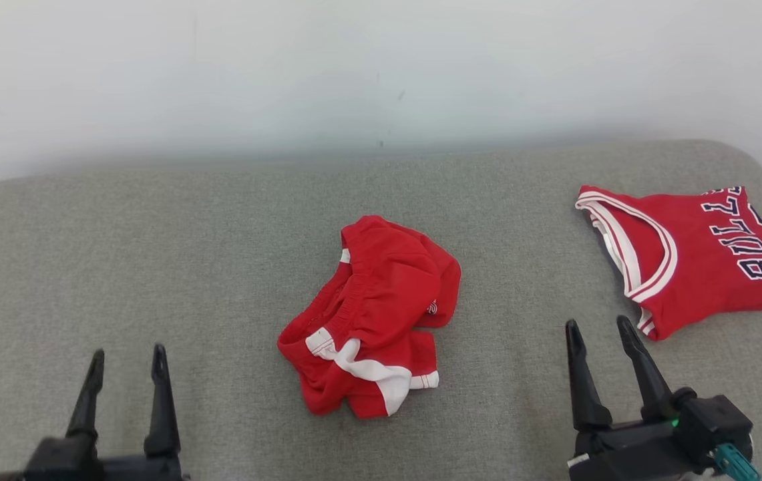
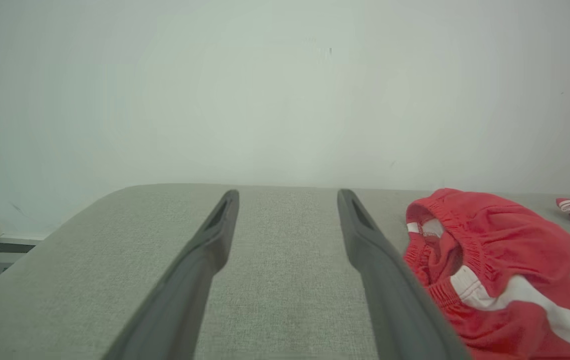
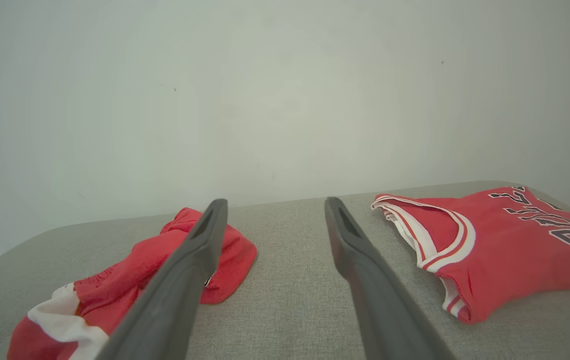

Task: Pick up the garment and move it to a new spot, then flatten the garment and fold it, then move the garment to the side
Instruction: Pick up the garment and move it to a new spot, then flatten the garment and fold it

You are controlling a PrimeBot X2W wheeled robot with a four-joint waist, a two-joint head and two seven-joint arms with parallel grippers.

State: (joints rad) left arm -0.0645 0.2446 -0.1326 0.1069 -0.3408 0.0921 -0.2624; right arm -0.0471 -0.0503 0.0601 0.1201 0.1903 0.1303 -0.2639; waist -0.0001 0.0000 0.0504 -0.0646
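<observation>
Clearly I haven't started on the shorts (image 1: 370,321), crumpled mid-cushion (image 1: 153,254) nearer its front edge, while a folded jersey (image 1: 701,260) lies by the right edge and my left gripper (image 1: 127,354) and right gripper (image 1: 598,324) hang wide, empty.

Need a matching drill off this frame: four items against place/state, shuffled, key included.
1. crumpled red shorts with white trim
2. red sleeveless jersey with dark lettering
3. left gripper
4. right gripper

A. laid flat at the right end of the grey fabric surface
B. open, lower left of the head view, over bare fabric
C. bunched up in the middle
D. open, beside the jersey's near corner

Pairs: 1-C, 2-A, 3-B, 4-D
</observation>
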